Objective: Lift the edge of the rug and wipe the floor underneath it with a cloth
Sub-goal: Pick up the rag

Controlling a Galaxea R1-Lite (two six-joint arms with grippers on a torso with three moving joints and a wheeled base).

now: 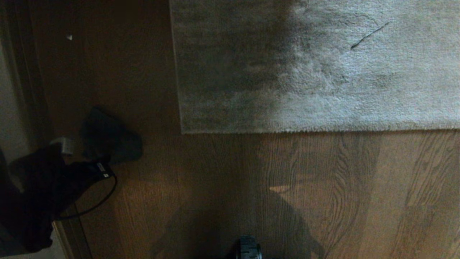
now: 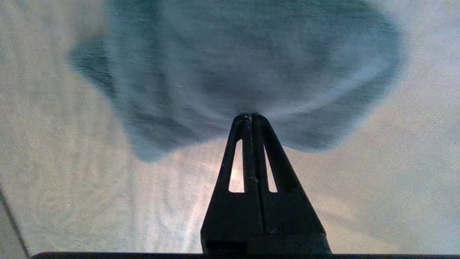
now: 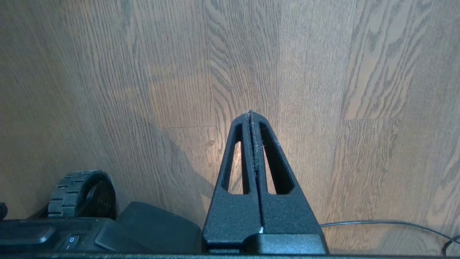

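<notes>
The grey cloth lies bunched on the brown wood floor, left of the rug's near corner. My left gripper is shut on the cloth, whose folds fan out from the pinched fingertips. In the head view the left gripper reaches in from the lower left. The light-grey rug lies flat, with its rug edge running straight across the floor. Away from the rug, my right gripper hangs shut and empty over bare planks.
A dark wall and skirting run along the left. A black cable loops off the left arm. The base's wheel shows at the bottom, and another cable lies on the floor. A dark thread lies on the rug.
</notes>
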